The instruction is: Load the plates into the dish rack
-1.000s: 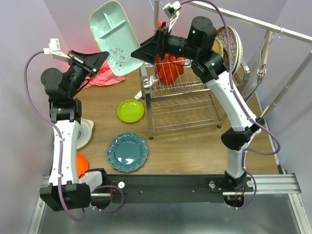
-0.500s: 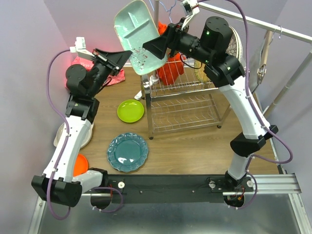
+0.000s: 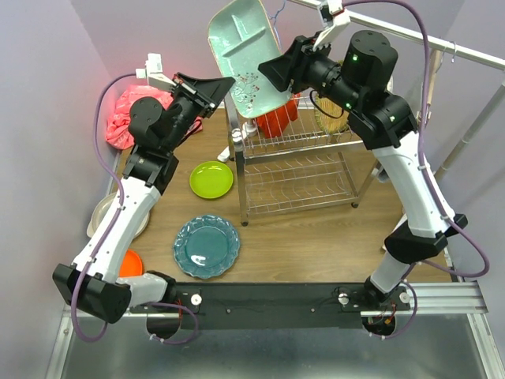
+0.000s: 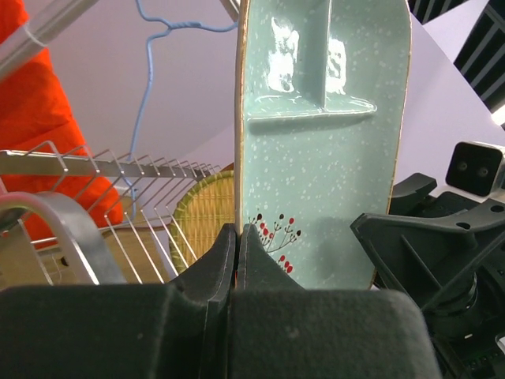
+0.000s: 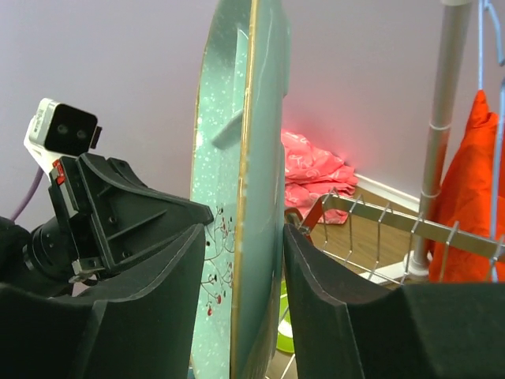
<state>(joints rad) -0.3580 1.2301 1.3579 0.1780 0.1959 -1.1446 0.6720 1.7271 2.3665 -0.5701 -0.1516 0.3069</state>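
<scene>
**Mint divided tray** [image 3: 246, 49]: one piece, held in the air on edge with its long axis upright. Sits at 12 o'clock of the top view, over the 11 o'clock corner of the dish rack [image 3: 296, 170] and clear of its wires. Small compartments uppermost; red berry sprig at the lower end.

**Left gripper** [image 4: 238, 237]: clenched on the tray's lower long edge, rim pinched tight between the fingers, just beside the sprig. Sits at the tray's 8 o'clock in the top view.

**Right gripper** [image 5: 245, 233]: one finger on each side of the tray, close against both faces. Grasping or merely straddling: cannot tell. Sits at the tray's 4 o'clock, opposite the left gripper.

**Dish rack:** two-tier chrome wire, upright on the table [image 3: 316, 229], centre-right.

**Woven-yellow plate** [image 4: 199, 215]: seen through the upper tines in the left wrist view, standing on edge.

**Lime green plate** [image 3: 211, 179]: flat on the table, just beside the rack at its 9 o'clock.

**Teal scalloped plate** [image 3: 207, 245]: flat on the table at the rack's 7 o'clock, apart from the lime green plate above it.

**Orange plate** [image 3: 131, 264]: at 8 o'clock of the teal scalloped plate, mostly hidden under the left arm.

**Pale plate** [image 3: 101, 215]: at the table's 9 o'clock edge, partly covered by the left arm; pattern not legible.

**Pink-red cloth** [image 3: 118, 118]: crumpled at the table's 10 o'clock corner.

**Orange garment** [image 3: 276, 120]: hangs at the rack's 12 o'clock side, with a blue wire hanger [image 4: 150, 47] near it.
</scene>
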